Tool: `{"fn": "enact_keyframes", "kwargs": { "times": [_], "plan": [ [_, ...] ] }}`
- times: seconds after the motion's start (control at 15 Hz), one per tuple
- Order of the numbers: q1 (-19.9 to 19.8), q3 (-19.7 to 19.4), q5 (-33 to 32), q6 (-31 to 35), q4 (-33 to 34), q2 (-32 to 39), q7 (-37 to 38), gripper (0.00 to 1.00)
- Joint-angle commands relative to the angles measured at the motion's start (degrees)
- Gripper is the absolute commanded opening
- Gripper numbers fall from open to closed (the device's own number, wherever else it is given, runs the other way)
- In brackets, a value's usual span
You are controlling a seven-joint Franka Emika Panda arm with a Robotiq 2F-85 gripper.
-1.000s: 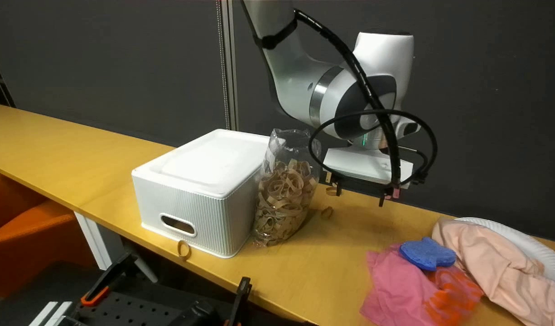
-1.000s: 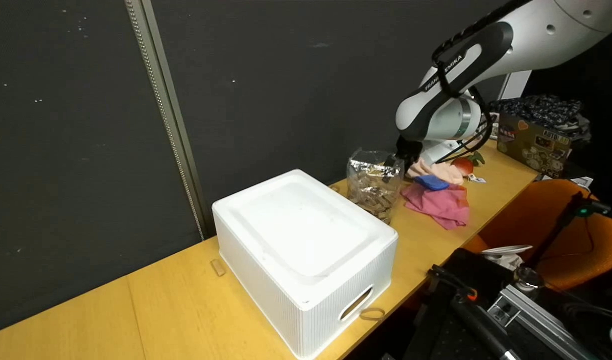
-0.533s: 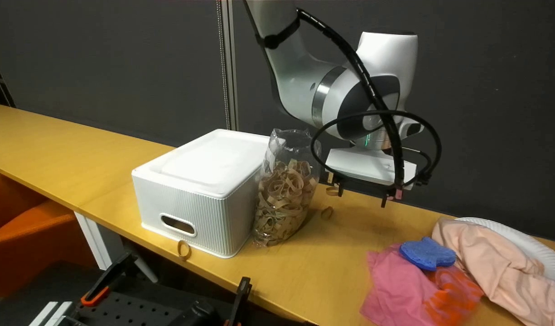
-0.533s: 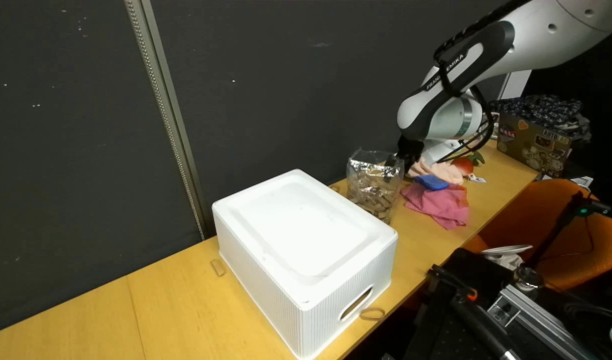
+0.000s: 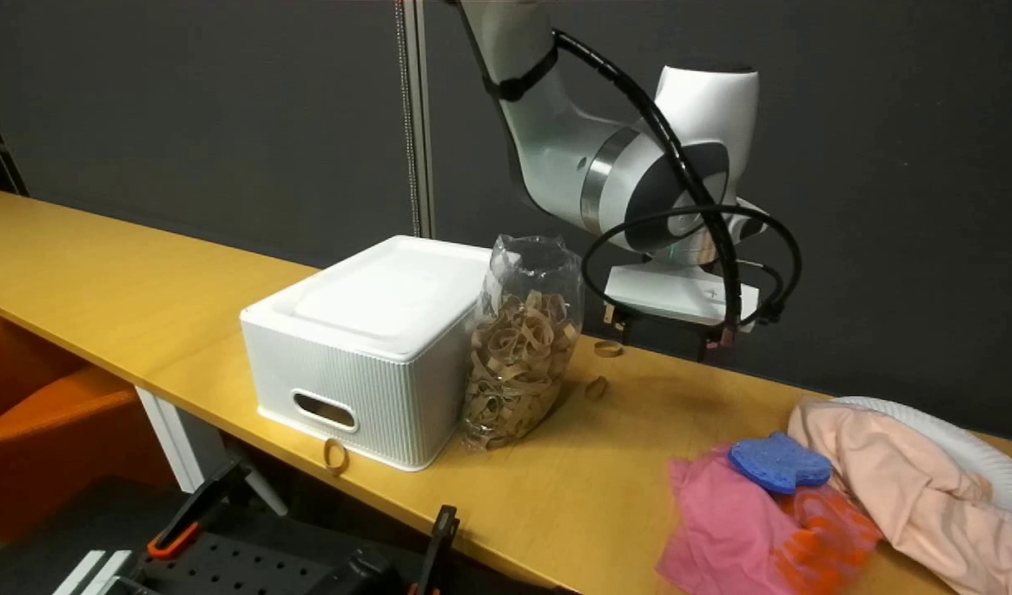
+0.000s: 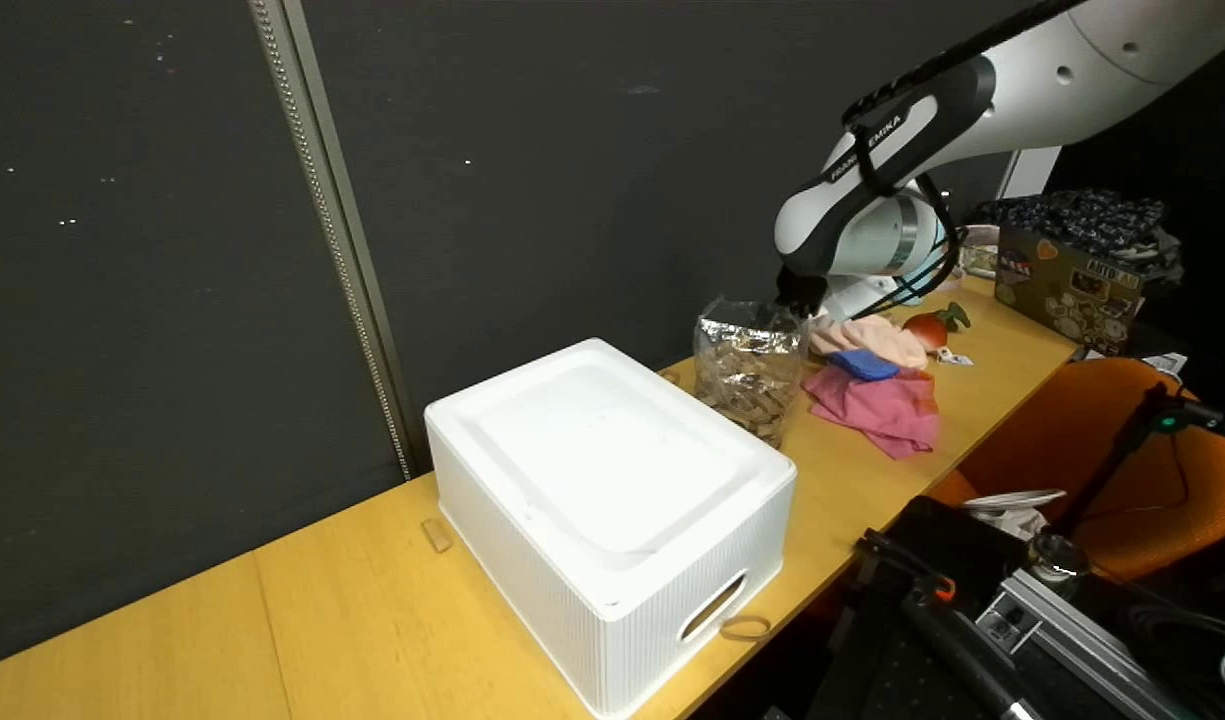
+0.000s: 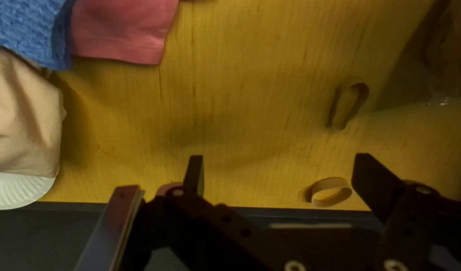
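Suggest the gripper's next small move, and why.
I'd probably shift the gripper slightly toward the clear bag of bands: in the wrist view its jaws stand open, and the lower loose tan band appears off-centre between them, on the bag's side.

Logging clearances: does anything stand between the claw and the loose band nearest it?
Nothing visible: the loose band appears between the open claw's fingers in the wrist view; in an exterior view the plastic bag stands to one side.

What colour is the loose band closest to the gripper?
Tan. The band shows best in the wrist view.
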Motion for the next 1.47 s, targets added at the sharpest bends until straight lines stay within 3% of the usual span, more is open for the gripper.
{"fn": "enact_keyframes", "kwargs": {
  "times": [0.0, 0.47, 1.4],
  "plan": [
    [-0.5, 1.5, -0.9, -2.0, 7.7, 5.2, -1.0, 1.00],
    [1.6, 3.6, -2.2, -3.5, 18.9, 14.2, -0.3, 1.00],
    [4.6, 3.1, -5.2, -8.9, 37.1, 28.0, 0.7, 1.00]
  ]
}}
